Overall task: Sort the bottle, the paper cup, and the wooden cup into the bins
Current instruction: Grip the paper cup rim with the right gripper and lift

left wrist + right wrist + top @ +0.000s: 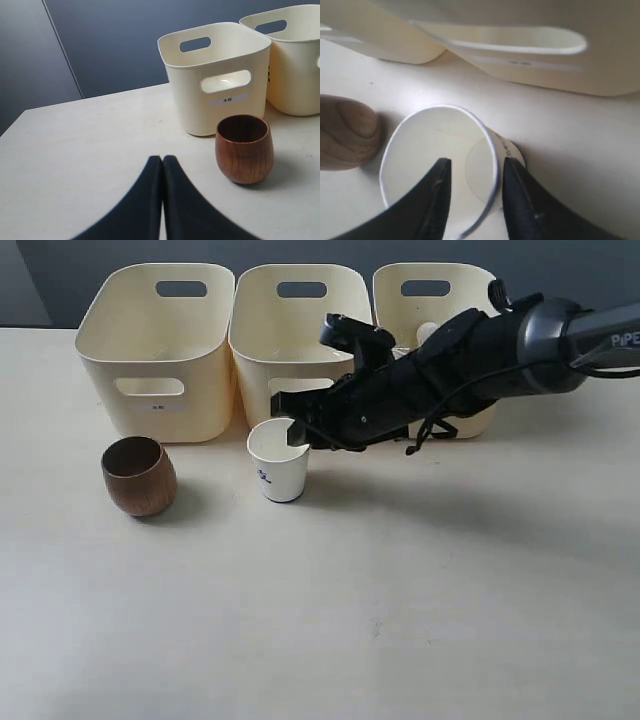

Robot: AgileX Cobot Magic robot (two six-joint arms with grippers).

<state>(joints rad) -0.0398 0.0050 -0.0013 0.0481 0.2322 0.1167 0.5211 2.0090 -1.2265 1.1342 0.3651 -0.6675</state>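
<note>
Exterior: the paper cup (pixel 279 468) and wooden cup (pixel 139 475) sit on the counter (pixel 400 620), bins (pixel 160 350) at 12 o'clock.

Left wrist: left tool (pixel 162 160) clenched, empty.

Right wrist: right tool (pixel 472 172) straddles the paper cup's rim, parted, not yet pinching. Bottle isn't clearly visible; two cups left.

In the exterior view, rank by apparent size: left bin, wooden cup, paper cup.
1. Left bin, clearly the largest.
2. Wooden cup.
3. Paper cup, looking slightly narrower than the wooden cup, though the right claw over its rim hides part. The two cups are close, so treat that order as unsure.
</note>
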